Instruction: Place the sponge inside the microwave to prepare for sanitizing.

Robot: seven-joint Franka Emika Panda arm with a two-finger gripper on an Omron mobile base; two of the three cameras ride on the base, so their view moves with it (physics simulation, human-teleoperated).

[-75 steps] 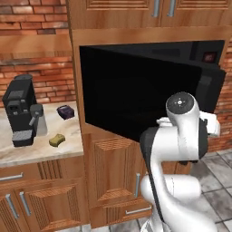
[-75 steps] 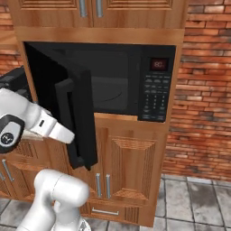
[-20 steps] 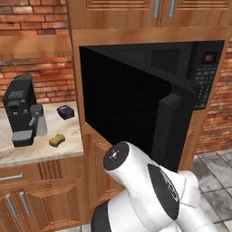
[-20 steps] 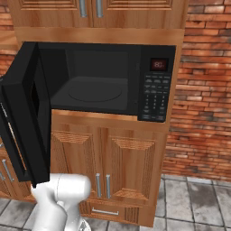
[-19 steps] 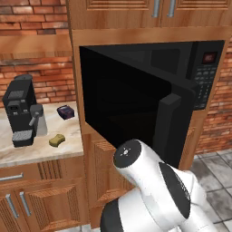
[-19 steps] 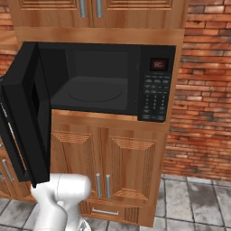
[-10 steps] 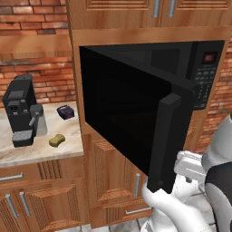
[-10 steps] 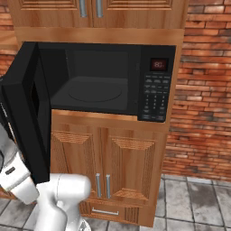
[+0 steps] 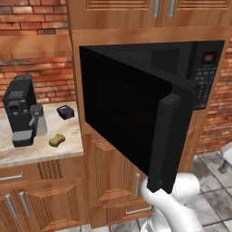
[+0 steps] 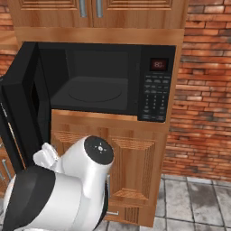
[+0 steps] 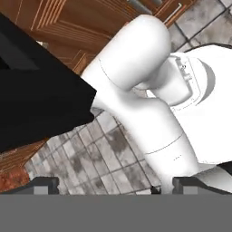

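The mustard-yellow sponge (image 9: 56, 140) lies on the pale counter (image 9: 45, 149) to the left, in front of the coffee machine. The black microwave (image 10: 155, 85) is built into the wooden cabinet, and its door (image 9: 131, 122) is swung wide open to the left. Its dark cavity (image 10: 94, 88) has nothing in it. My gripper (image 11: 121, 186) is open, its fingertips (image 11: 43, 186) far apart with nothing between them. It hangs low beside the open door, facing my own white arm and the tiled floor, far from the sponge.
A black coffee machine (image 9: 20, 115) and a small dark purple box (image 9: 66, 111) stand on the counter behind the sponge. The open door (image 10: 20, 103) juts out between the counter and my arm (image 10: 67, 189). Wooden cabinets (image 10: 135, 167) sit below, grey floor tiles (image 10: 194, 198) to the right.
My arm has swung from the middle of the left base view to its lower right, and now fills the right base view's lower left. The door stays open; the sponge has not moved.
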